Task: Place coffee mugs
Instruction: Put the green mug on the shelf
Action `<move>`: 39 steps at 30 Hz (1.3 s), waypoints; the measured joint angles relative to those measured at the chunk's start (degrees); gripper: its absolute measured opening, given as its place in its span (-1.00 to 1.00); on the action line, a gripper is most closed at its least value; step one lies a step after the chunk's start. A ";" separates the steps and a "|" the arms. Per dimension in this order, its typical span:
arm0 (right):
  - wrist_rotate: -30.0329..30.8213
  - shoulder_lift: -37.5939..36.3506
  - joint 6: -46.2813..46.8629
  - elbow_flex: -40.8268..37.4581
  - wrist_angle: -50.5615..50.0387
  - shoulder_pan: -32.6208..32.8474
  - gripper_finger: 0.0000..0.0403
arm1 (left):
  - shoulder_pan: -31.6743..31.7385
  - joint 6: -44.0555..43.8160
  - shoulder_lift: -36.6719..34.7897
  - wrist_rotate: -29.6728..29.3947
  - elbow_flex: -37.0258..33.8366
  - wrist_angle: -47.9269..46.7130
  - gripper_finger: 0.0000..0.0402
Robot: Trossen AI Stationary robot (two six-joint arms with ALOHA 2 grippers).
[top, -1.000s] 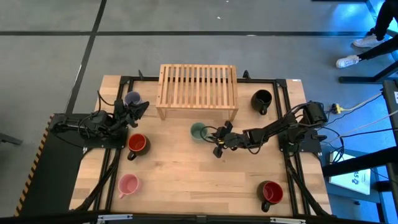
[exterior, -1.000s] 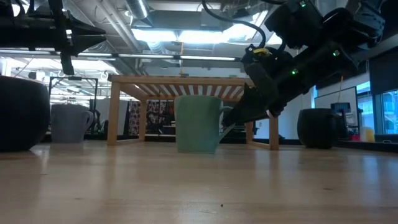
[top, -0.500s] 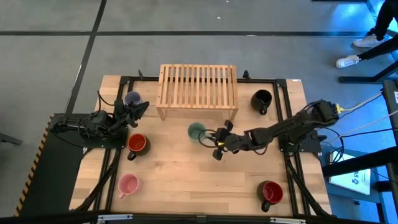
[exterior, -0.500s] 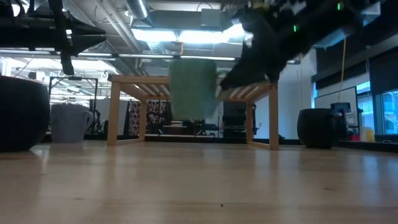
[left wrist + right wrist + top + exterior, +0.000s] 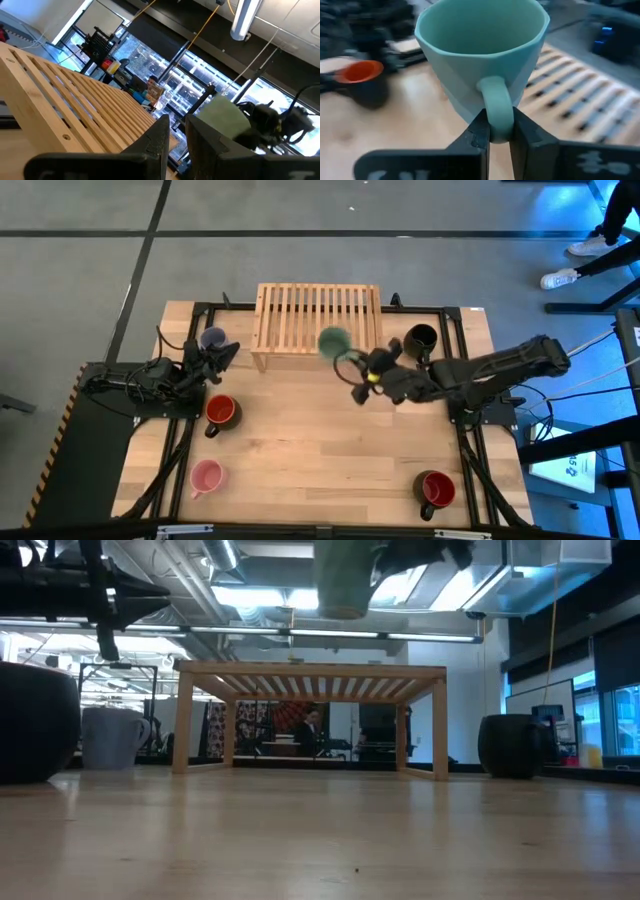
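My right gripper is shut on the green mug, which is high above the near right part of the slatted wooden rack. In the low view the green mug is above the rack. My left gripper waits shut at the left, beside the lavender-grey mug. Standing on the table are the dark mug with the orange-red inside, the pink mug, the black mug and the dark mug with the red inside. My right gripper pinches the green mug's handle between its two fingers, one on each side of the loop. It comes at the mug from the table's right, roughly level. The mug is upright, mouth up, and lifted clear of table and rack.
The rack stands on legs at the far middle of the table, with open room under it. The black mug is right of it and the lavender-grey mug left. Bare wood lies in the middle and near part of the table.
My right gripper has lifted the green mug off the table in front of the rack and carried it up and toward the far edge, a little to the right. The mug, then standing on the wood, now hangs above the rack's top. The grip stayed shut.
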 joint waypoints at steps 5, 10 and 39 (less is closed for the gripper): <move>6.99 1.11 3.60 5.52 -7.73 -5.06 -0.88 | 0.02 0.05 0.00 -1.89 -0.02 -0.01 -0.72; 8.34 1.29 7.83 5.79 -9.37 -11.11 -0.88 | 0.02 0.07 0.00 -1.95 -0.02 -0.01 -0.72; 6.73 10.06 25.17 3.43 -8.89 -27.66 -0.88 | 0.02 0.07 0.00 -5.06 -0.02 -0.04 -0.72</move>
